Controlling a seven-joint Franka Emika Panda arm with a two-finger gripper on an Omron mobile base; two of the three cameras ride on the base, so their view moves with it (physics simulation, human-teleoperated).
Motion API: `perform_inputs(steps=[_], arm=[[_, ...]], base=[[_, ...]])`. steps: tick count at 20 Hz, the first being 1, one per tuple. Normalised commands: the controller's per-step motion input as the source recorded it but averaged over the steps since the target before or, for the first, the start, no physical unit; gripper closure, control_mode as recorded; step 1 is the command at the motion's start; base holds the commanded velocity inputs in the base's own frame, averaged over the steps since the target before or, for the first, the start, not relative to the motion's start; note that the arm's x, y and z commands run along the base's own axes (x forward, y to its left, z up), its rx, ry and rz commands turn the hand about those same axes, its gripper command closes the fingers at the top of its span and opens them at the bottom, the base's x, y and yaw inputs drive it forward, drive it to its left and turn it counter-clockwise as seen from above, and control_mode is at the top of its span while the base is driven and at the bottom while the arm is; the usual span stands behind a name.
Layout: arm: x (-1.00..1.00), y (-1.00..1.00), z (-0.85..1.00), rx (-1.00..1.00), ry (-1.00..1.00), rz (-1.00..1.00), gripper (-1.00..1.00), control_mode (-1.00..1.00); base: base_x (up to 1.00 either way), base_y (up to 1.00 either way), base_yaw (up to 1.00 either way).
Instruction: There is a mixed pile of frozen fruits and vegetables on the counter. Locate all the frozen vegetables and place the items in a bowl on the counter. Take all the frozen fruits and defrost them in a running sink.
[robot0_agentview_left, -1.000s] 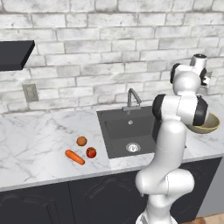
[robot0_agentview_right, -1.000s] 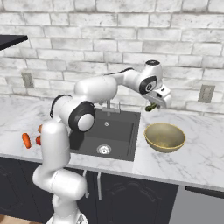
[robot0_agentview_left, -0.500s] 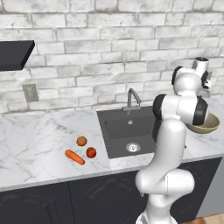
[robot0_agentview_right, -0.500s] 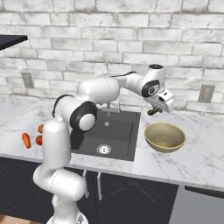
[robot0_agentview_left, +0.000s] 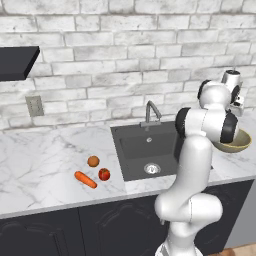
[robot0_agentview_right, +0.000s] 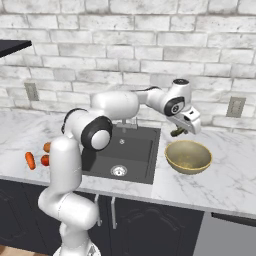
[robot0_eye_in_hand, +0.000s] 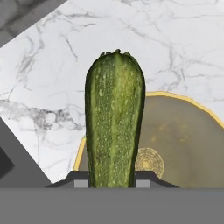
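gripper (robot0_agentview_right: 179, 131) clenched on cucumber (robot0_eye_in_hand: 115, 118), hanging just above bowl (robot0_agentview_right: 188, 156) rim, likely to drop it in. carrot (robot0_agentview_left: 85, 179) left beside fruits (robot0_agentview_left: 99, 168)

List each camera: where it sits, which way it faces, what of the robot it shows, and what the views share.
Left base view: behind the arm's left, facing the sink and counter; arm at lower right.
Right base view: behind its right, same scene; arm at lower left, gripper shut on the green stick.
Hand view: on the hand, looking down past the green stick at the bowl.
Shared: all show the bowl; both base views show the sink.
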Motion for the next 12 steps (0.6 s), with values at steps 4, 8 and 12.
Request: perform_inputs(steps=[4,8,12], arm=[[-0.06,-0.09,-0.18,0.00,0.01,-0.02,1.00,-1.00],[-0.06,-0.05,-0.16,0.00,0.02,-0.01,1.00,-1.00],[-0.04,-0.10,-0.13,0.00,0.00,-0.01,1.00,-1.00]], base=[[0.00,0.00,0.00],[0.00,0.00,0.00],[0.00,0.00,0.00]])
